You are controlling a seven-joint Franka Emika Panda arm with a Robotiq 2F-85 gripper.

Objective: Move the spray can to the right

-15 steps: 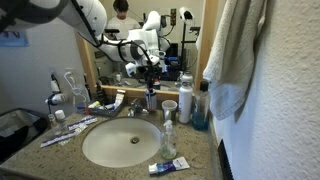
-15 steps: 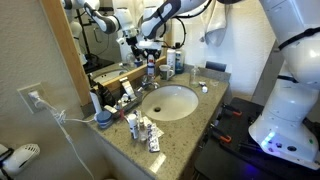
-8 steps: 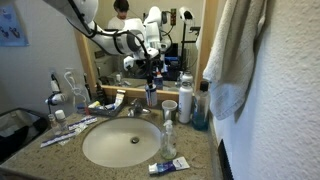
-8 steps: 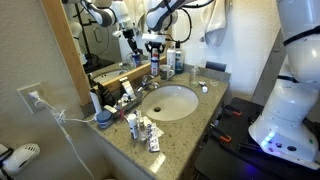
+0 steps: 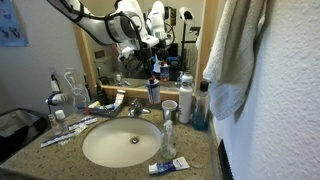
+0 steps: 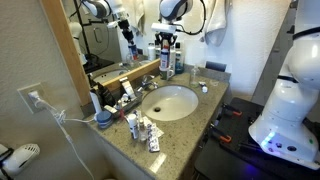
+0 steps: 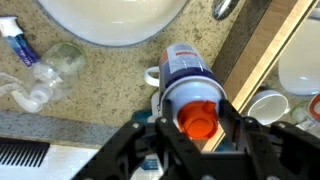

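The spray can (image 7: pixel 186 72) is a small whitish can with a blue and red label and an orange top, seen from above in the wrist view. My gripper (image 7: pixel 198 126) is shut on its upper part, one finger on each side. In both exterior views the can (image 5: pixel 153 92) (image 6: pixel 166 62) hangs just above the back of the counter, under the gripper (image 5: pixel 153 70) (image 6: pixel 165 45), in front of the mirror.
The sink basin (image 5: pixel 125 143) fills the counter's middle, with the faucet (image 5: pixel 135 108) behind it. A white cup (image 5: pixel 169 110), a white canister (image 5: pixel 185 100) and a blue bottle (image 5: pixel 200 112) stand beside the can. A clear bottle (image 5: pixel 168 140) and toothpaste (image 5: pixel 165 167) lie in front. A towel (image 5: pixel 235 60) hangs nearby.
The gripper has lifted the spray can off the counter and carried it a little toward the cup and canister side.
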